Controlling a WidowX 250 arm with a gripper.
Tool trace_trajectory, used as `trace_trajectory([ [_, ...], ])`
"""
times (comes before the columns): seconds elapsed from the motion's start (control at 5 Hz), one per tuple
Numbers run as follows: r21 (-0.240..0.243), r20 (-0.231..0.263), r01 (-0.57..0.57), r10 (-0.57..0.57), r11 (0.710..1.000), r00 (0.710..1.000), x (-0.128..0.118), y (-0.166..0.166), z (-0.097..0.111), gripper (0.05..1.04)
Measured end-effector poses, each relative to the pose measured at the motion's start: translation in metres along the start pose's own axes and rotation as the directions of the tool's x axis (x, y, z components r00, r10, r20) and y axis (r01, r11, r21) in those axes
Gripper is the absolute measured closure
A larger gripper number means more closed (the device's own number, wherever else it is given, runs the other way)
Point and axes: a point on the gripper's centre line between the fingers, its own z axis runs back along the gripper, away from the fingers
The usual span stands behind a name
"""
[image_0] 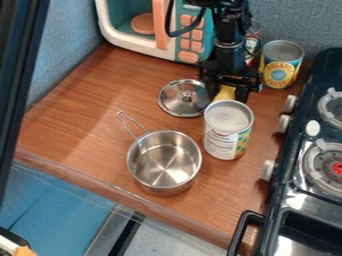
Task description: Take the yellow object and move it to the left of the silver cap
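You have the black gripper hanging low over the upper part of the tabletop, just to the right of the silver cap in the camera view. Its jaws stand apart, one on each side of the yellow object; you cannot tell whether they press on it. The yellow object is between the jaws, to the right of the silver cap and just behind the nearer can, which hides its lower part. You can't tell whether it touches the wood.

The silver cap lies with its knob up. Nearer you, the metal pot stands upright, its handle pointing to the upper left, and the nearer can stands upright to its right. Behind and to the right of the gripper you have a yellow-and-blue can, also upright, with another can partly hidden by the arm. The toy microwave stands at the back, its door shut, and the toy stove is along the right side.
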Motion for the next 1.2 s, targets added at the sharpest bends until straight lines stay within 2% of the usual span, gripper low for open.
trace_trajectory([
  [0.2, -0.009, 0.017, 0.016, -0.016, 1.0, 1.0, 0.007, -0.003, 0.007, 0.432],
  [0.4, -0.029, 0.062, 0.02, -0.018, 0.999, 0.998, 0.016, 0.005, 0.032, 0.432],
  [0.6, -0.023, 0.154, 0.029, -0.025, 0.999, 0.988, 0.022, 0.031, 0.078, 0.432],
  [0.8, -0.034, 0.161, 0.032, -0.026, 0.999, 0.987, 0.005, 0.061, 0.097, 0.433],
  [1.0, -0.014, 0.172, 0.029, -0.026, 0.999, 0.985, -0.017, 0.101, 0.11, 0.433],
  [1.2, 0.004, 0.149, 0.056, -0.056, 0.998, 0.987, -0.043, 0.132, 0.101, 0.432],
])
